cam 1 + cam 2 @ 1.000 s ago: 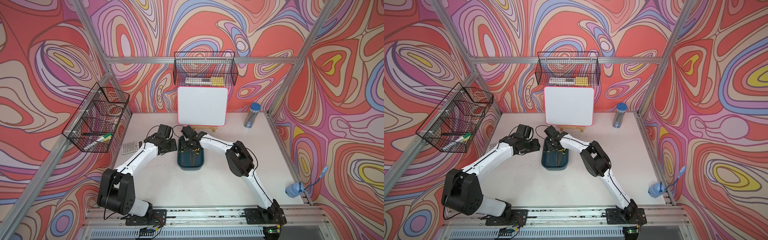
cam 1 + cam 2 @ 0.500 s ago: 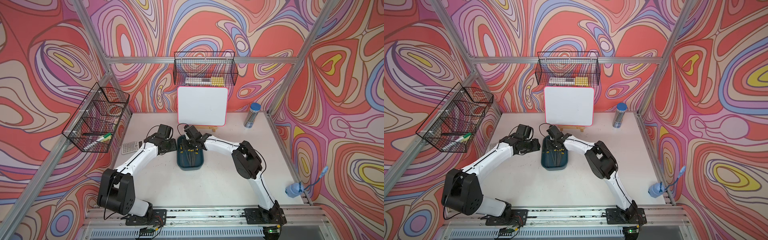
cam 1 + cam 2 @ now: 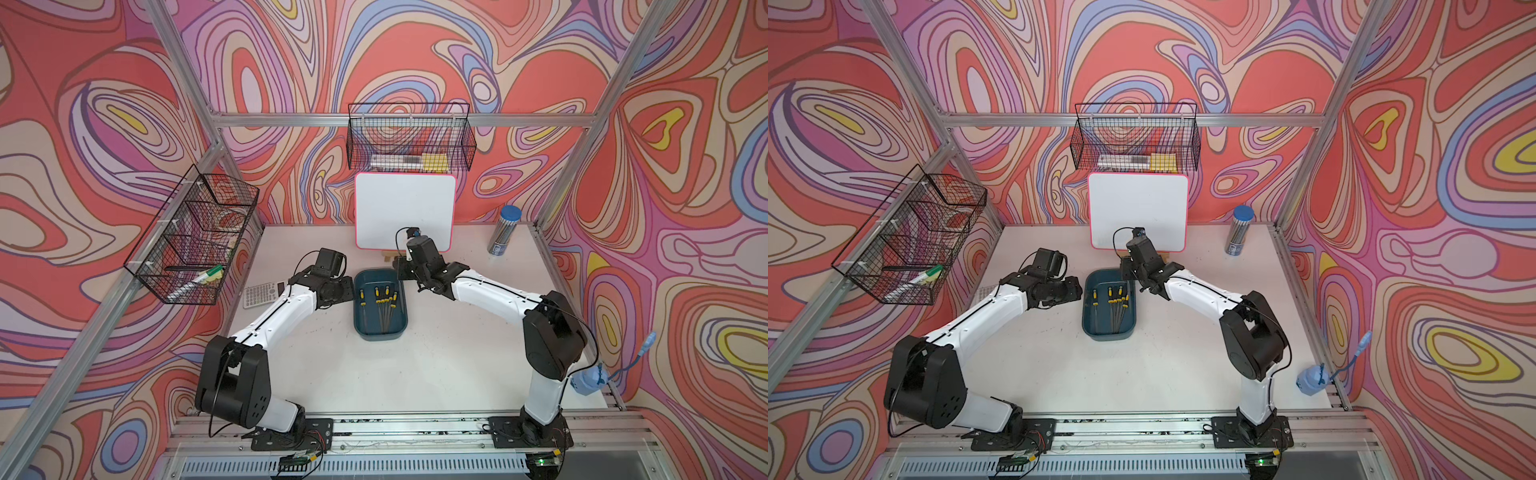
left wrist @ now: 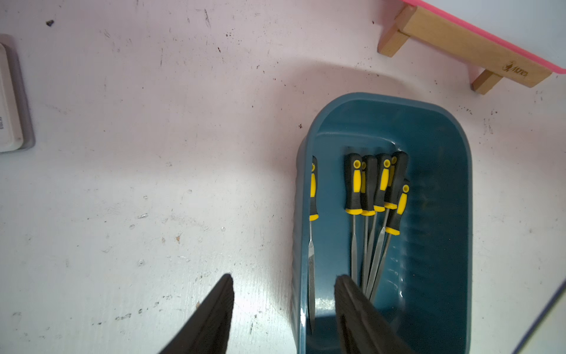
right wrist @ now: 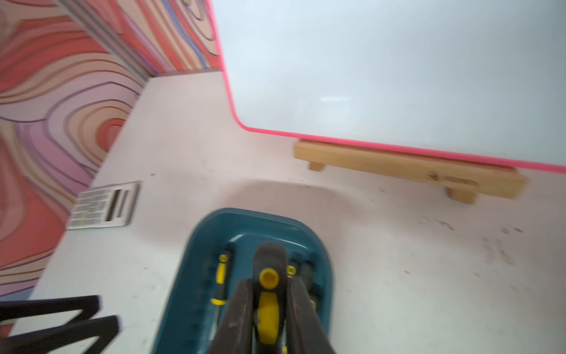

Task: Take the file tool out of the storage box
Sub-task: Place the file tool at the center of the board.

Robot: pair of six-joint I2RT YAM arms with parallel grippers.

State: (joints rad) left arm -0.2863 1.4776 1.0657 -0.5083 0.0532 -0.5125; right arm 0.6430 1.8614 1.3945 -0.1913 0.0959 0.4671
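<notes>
- Teal-blue plastic, shallow and lidless, the storage box (image 3: 380, 334) sat on the white table (image 3: 374, 374).
- The right gripper (image 5: 269, 285) was over the far end of the box, its two fingers pinching the black-and-yellow handle of one file tool (image 5: 268, 309).
- That handle pointed away from the wrist. The view was blurred and the fingers hid the blade, so I could not tell whether it was clear of the box.
- The other files (image 4: 379, 187) lay bunched inside the box, with handles toward the far end. A single file (image 4: 312, 196) lay against the box wall on the left arm's side.
- The left gripper (image 4: 284, 277) was spread and held nothing. It hung above the table just outside that same wall of the box.
- A calculator (image 3: 259, 295) lay beside the box, beyond the left arm.
- A pink-edged whiteboard (image 3: 405, 212) stood on a wooden stand (image 4: 459, 46) just behind the box.
</notes>
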